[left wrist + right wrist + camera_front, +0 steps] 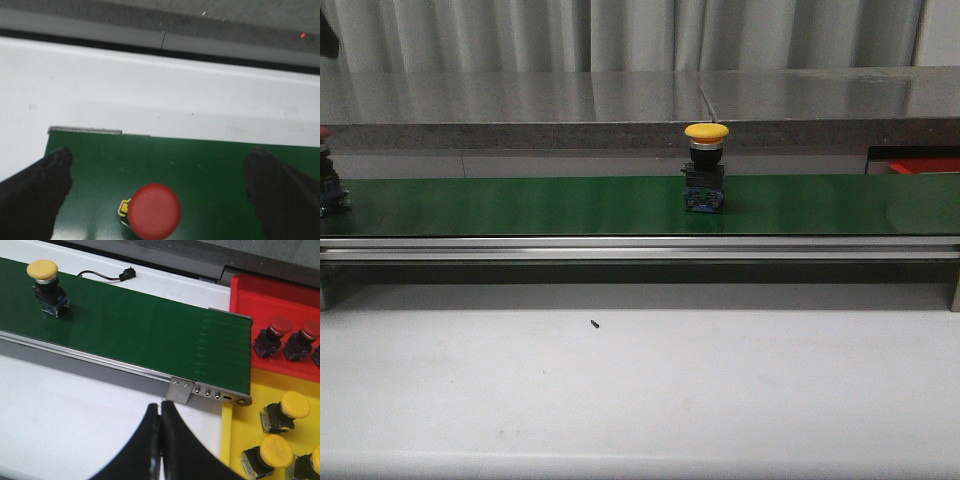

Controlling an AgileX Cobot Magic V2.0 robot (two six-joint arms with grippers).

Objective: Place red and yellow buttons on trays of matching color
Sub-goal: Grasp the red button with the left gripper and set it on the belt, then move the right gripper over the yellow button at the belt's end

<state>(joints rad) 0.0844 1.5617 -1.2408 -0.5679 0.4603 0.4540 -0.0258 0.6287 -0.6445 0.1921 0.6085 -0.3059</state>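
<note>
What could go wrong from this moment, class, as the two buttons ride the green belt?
1. The right gripper is shut and off the belt; the yellow button might ride past it ungrasped.
2. The open left gripper is still above the red button; closing off-centre might tip it.
</note>
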